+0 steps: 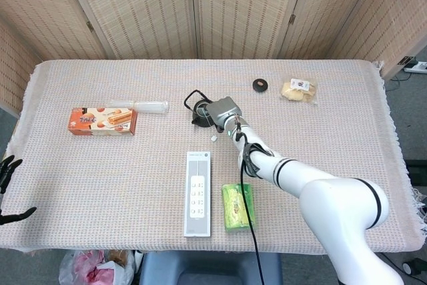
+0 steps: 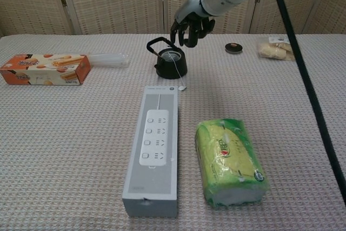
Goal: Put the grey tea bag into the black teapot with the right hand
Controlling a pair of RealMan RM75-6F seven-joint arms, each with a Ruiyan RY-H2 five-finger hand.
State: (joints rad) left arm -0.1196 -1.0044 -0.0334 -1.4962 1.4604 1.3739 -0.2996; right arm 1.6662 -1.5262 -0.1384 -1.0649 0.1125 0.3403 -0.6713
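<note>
Hovering my right hand (image 2: 189,25), fingers curled downward and holding nothing, I see the black teapot (image 2: 171,64) just below at seven o'clock, its tea bag string (image 2: 177,74) trailing onto the beige woven tablecloth (image 2: 65,133); wicker screens (image 1: 200,5) stand behind

Bright, even, diffuse light from overhead in both views. Only soft, faint shadows beneath the black teapot (image 2: 171,64) and along the white power strip (image 2: 154,147) nearer the camera. Mild sheen on the green packet (image 2: 229,160) beside that strip. Sharp throughout, no motion blur. Slight wide-angle bowing toward table edges (image 1: 373,71).
</note>
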